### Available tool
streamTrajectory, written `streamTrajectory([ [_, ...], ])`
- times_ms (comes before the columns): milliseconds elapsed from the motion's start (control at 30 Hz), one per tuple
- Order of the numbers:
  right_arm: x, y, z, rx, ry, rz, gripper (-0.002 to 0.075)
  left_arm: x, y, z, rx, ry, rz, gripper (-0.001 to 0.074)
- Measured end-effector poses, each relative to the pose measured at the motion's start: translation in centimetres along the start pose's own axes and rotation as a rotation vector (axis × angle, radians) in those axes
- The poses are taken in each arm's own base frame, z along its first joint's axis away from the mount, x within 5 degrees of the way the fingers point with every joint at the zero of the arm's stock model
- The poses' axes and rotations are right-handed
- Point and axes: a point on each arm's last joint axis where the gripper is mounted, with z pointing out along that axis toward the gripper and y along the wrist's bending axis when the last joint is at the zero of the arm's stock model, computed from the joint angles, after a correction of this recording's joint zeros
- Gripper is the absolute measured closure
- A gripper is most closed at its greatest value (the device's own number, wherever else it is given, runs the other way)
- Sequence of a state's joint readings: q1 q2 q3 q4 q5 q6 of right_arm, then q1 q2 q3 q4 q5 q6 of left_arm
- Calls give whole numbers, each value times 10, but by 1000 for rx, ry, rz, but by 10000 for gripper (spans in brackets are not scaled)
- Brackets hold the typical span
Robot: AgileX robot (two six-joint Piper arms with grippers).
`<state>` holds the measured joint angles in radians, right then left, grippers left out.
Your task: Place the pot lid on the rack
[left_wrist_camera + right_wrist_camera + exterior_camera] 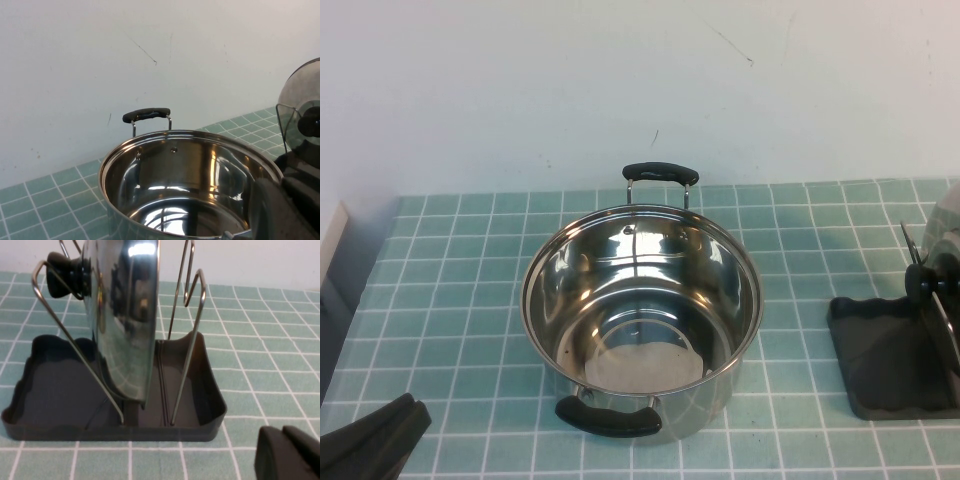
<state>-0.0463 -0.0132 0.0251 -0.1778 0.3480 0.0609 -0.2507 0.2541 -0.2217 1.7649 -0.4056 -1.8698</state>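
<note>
The pot lid (125, 315) stands on edge in the rack (50, 385), leaning between the wire bars, its black knob to one side. In the high view the lid (942, 262) and rack (880, 365) sit at the picture's right edge. The lid also shows in the left wrist view (300, 92). My right gripper (282, 452) is shut and empty, low over the tiles just in front of the rack, clear of the lid; it is out of the high view. My left gripper (405, 415) is shut and empty at the front left, near the pot; it also shows in the left wrist view (285, 200).
A deep steel pot (640, 310) with two black handles stands open in the middle of the green tiled table (450, 300). A white wall rises behind it. The rack lies to the right of the pot.
</note>
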Motion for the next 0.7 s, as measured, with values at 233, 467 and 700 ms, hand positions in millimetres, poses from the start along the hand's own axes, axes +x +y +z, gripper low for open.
streamTrajectory([
  [233,0,0,0,1,0,-2,727,0,0,0,3,1,0,736],
  [467,0,0,0,1,0,-2,727,0,0,0,3,1,0,736],
  [700,0,0,0,2,0,-3,728,-2,7,0,-72,-21,26,736],
])
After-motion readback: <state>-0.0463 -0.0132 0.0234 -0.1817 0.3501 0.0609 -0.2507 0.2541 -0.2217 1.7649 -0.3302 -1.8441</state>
